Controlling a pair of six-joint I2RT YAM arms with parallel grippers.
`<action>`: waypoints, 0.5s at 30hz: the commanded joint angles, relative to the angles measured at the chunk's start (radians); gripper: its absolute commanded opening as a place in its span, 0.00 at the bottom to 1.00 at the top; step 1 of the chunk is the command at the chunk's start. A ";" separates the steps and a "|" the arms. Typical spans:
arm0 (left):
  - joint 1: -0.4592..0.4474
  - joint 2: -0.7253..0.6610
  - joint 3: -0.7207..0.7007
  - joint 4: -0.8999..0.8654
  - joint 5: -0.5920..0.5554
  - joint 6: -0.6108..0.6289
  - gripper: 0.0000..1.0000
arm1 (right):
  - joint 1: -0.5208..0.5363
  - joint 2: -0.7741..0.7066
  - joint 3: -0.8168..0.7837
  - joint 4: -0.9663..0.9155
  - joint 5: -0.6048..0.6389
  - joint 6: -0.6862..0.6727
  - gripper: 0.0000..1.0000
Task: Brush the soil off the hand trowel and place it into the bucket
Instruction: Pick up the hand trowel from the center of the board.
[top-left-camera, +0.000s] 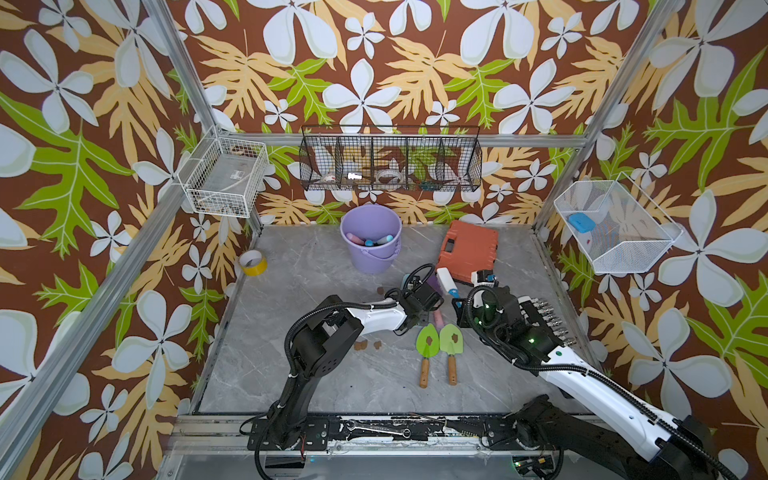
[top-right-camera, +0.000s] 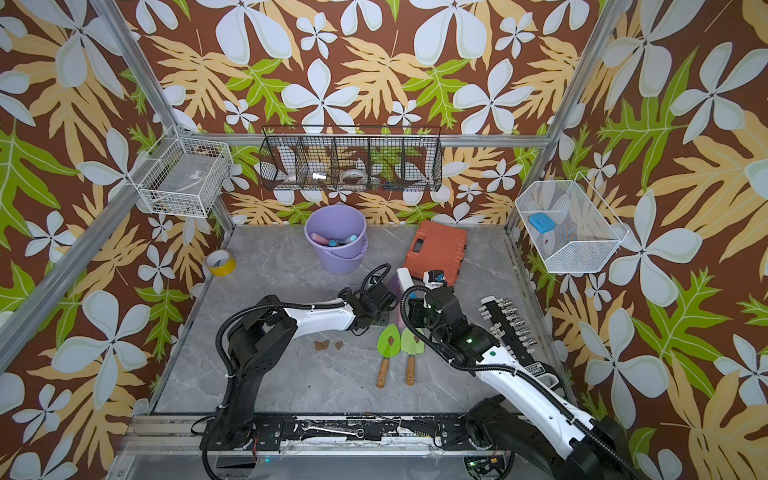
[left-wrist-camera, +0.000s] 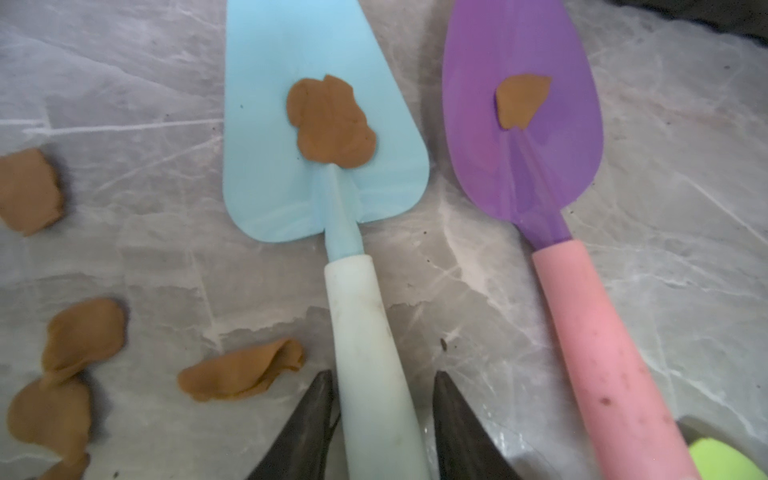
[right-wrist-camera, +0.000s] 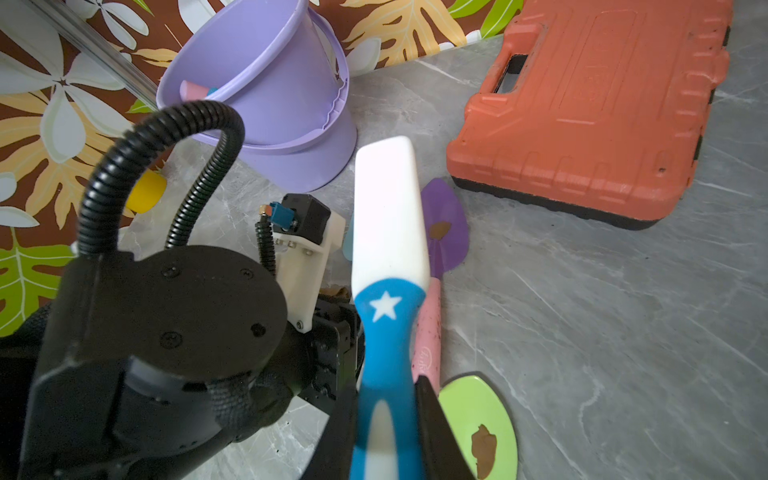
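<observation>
A light blue hand trowel with a white handle lies flat on the table, a brown soil blob stuck on its blade. My left gripper straddles that handle, jaws narrow: one finger touches it, the other stands a slim gap away. Beside it lies a purple trowel with a pink handle and its own blob. My right gripper is shut on a brush with a blue handle and white head, held over the purple trowel. The lavender bucket stands at the back with trowel handles inside.
Two green trowels with wooden handles and soil blobs lie just in front of both grippers. Loose soil pieces lie to the left. An orange tool case sits back right, a yellow tape roll back left.
</observation>
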 joint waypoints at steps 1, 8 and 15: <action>-0.001 -0.006 -0.009 -0.011 0.005 -0.003 0.34 | 0.000 -0.008 0.011 0.029 -0.001 0.006 0.00; 0.000 -0.057 -0.012 -0.049 -0.027 0.023 0.11 | 0.000 -0.018 -0.004 0.054 -0.016 0.015 0.00; 0.035 -0.154 -0.031 -0.144 -0.061 0.065 0.00 | 0.000 0.002 0.003 0.084 -0.042 -0.001 0.00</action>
